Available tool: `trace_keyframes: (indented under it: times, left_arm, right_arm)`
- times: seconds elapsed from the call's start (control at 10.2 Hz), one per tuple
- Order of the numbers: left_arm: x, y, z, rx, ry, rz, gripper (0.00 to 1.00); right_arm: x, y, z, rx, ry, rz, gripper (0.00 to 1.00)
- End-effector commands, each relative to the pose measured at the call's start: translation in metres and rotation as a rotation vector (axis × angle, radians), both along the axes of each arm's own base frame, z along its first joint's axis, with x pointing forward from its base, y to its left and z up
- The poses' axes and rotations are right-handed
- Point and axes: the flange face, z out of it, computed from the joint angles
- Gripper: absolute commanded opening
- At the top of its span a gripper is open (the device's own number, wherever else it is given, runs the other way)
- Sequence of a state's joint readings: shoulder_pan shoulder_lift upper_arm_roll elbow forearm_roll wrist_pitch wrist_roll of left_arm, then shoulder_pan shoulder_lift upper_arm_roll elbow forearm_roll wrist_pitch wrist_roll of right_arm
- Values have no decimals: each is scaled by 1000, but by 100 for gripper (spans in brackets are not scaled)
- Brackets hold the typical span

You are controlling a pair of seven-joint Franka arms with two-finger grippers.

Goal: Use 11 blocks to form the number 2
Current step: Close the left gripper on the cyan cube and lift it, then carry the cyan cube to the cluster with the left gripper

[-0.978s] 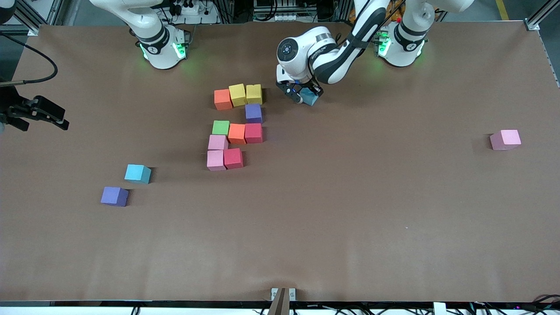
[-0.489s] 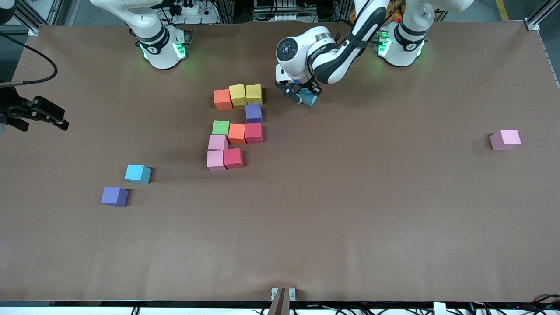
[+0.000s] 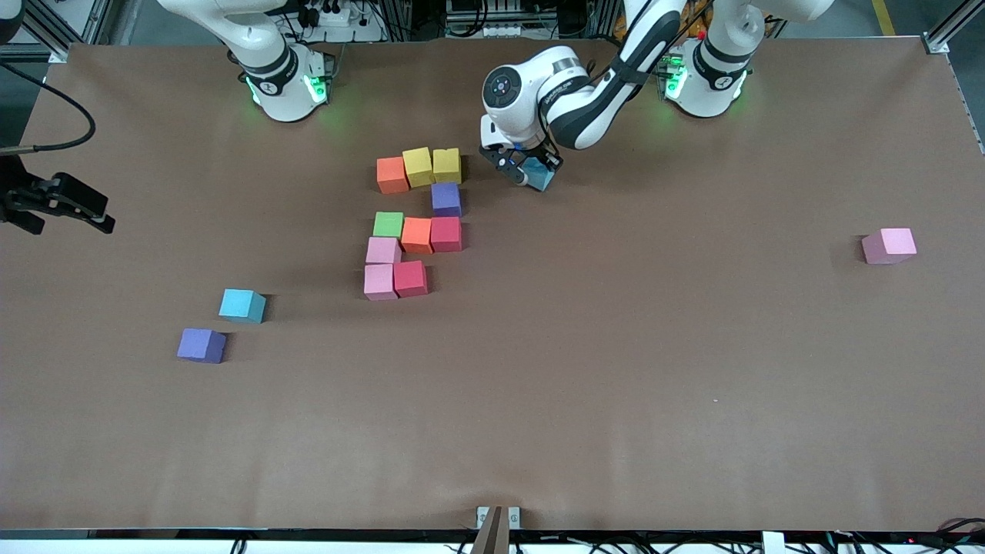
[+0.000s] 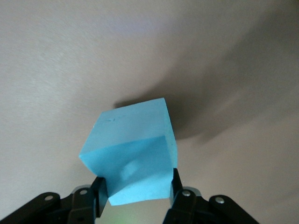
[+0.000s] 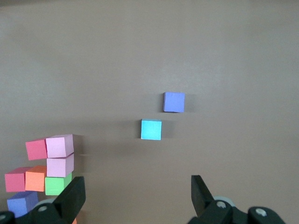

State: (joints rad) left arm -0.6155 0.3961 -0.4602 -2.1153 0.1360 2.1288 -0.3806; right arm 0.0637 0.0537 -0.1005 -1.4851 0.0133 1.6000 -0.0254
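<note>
- The left gripper (image 3: 531,171) is clamped on a light blue foam cube (image 3: 542,176), which is tilted just above the brown table (image 3: 616,369).
- The right gripper (image 5: 135,196), waiting at the right arm's end, is spread wide, nothing held.
- The unfinished number 2 (image 3: 415,223) is seen at about 8 o'clock from the held cube.

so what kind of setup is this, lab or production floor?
Most likely a robotics lab bench. Two Franka arms are bolted along one edge of a table covered in plain brown paper, aluminium framing and cabling stand by the bases, and the only workpieces are coloured foam blocks.
</note>
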Motion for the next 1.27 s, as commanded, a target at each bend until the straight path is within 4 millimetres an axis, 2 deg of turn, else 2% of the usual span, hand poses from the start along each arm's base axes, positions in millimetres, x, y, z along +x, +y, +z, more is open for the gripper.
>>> trace_keyframes:
  times: [0.0, 0.29, 0.49, 0.68, 0.78, 0.88, 1.08, 1.17]
  left_arm:
    - [31, -8, 32, 5, -25, 22, 23]
    - [79, -9, 62, -74, -53, -5, 23]
    - [115, -3, 84, -142, -43, -148, 24]
    - [139, -3, 111, -198, -51, -266, 24]
    - [150, -7, 132, -233, -77, -323, 24]
    - [153, -12, 149, -264, -89, -410, 24]
    - [162, -26, 168, -320, -104, -547, 23]
    - [165, -31, 169, -337, -102, -695, 23]
  right_arm:
    - [-5, -14, 15, -12, -38, -18, 100]
    - [-4, -16, 13, -10, -44, -32, 100]
    - [0, -22, 10, -11, -55, -43, 100]
    - [-1, -35, 4, -11, -41, -66, 100]
    - [-1, -39, 3, -12, -39, -73, 100]
    - [-1, -41, 3, -12, -41, -77, 100]
    - [3, -42, 2, -13, -55, -78, 100]
    - [2, -43, 3, -13, -56, -80, 100]
